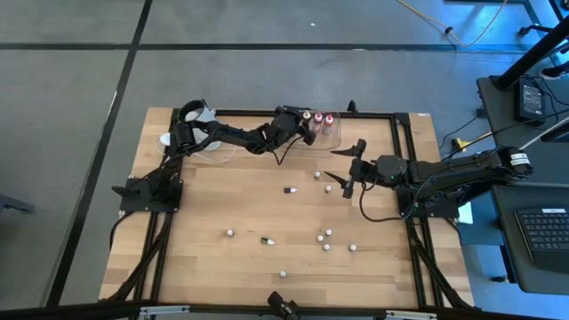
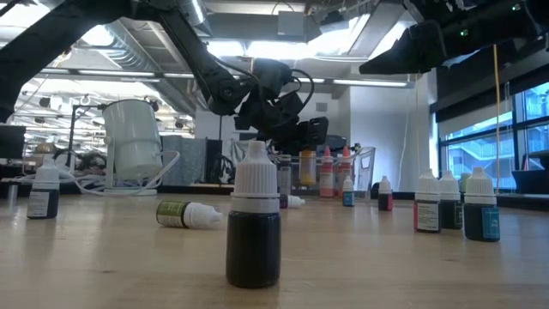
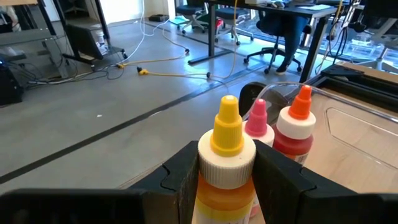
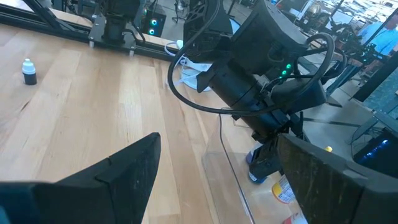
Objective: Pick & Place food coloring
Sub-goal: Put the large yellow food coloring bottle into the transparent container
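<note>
Cap visible overhead — gripped yellow bottle (image 3: 227, 162).

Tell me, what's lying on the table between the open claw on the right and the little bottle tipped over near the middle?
From above, two small white-capped bottles stand between the right gripper and the tipped bottle; otherwise bare wood.
</note>
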Tool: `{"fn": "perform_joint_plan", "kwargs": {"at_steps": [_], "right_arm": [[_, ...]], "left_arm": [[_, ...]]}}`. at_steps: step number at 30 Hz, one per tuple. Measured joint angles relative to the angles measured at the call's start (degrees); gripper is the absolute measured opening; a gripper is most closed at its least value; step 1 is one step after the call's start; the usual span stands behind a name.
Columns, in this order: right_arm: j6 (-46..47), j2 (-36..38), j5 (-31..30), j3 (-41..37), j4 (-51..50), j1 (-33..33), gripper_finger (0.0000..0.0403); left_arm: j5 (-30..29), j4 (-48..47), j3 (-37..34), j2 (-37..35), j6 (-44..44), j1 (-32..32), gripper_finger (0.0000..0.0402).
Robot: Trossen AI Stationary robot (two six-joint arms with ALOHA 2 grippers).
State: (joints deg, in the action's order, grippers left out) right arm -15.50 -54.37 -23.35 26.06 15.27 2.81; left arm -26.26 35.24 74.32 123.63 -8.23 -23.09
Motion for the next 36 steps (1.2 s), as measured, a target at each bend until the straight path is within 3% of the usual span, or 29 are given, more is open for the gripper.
{"fn": "perform_joint_plan", "kwargs": {"at_steps": [12,24,36], "right_arm": [[0.0,0.0,0.0,0.0,-0.1,0.0,0.0324],[0.0,0.0,0.0,0.0,-0.1,0.0,0.0324],[0.0,0.0,0.0,0.0,-0.1,0.0,0.0324]], "left_arm": [[0.0,-0.4,0.0,0.0,0.0,0.0,0.0131],[-1.3,-0.9,0.0,0.0,-0.1,0.0,0.0178],[-1.3,-1.0,0.0,0.0,-0.1,0.0,0.0176]]}}
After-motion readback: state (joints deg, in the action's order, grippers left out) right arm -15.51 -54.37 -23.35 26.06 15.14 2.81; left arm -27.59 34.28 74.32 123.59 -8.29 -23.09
